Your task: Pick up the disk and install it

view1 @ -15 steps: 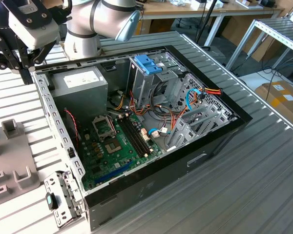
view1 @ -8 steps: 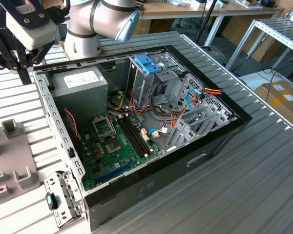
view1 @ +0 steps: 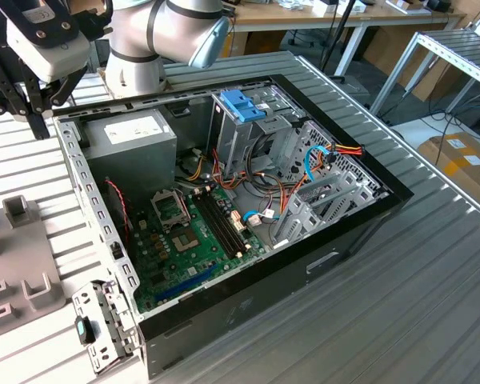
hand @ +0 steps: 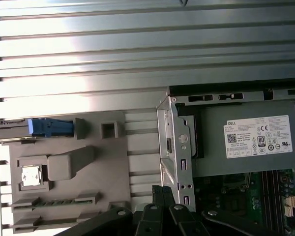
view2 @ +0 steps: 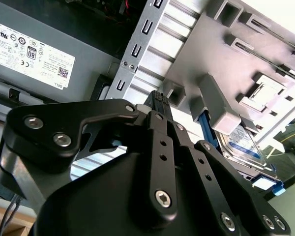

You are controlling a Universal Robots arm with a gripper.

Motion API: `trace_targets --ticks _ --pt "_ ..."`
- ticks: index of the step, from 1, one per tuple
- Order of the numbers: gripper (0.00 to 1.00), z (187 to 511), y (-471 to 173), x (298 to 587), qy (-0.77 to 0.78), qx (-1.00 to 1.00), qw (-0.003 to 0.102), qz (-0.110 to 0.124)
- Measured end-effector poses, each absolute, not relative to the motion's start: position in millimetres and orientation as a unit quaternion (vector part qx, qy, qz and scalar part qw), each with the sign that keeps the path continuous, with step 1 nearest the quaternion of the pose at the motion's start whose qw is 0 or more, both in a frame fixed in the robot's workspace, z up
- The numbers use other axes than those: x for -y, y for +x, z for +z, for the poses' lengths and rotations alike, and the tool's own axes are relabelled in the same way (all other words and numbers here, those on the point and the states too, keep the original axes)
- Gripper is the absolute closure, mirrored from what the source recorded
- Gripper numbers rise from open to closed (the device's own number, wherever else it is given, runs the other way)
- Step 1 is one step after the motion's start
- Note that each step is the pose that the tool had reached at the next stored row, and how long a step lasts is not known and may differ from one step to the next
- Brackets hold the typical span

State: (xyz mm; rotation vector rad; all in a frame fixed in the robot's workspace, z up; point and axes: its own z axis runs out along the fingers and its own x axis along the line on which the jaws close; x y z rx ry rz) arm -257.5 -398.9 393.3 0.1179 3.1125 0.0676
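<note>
Disk [view2: 244, 143] on grey fixture [view2: 206, 49], apart from pincer [view2: 159, 99]; pincer narrow, empty.

The disk [view2: 243, 145] is showing silver inside bright blue (its carrier), the motherboard [view1: 180, 240] is looking green, the ribbed table [view1: 432, 272] is gleaming pale grey, and the gripper [view2: 160, 97] is appearing matte black.
</note>
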Motion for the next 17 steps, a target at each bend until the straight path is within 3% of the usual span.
trace_targets --ticks 17 --pt "0.89 393.3 -263.5 398.9 0.038 -0.999 0.013 0.022"
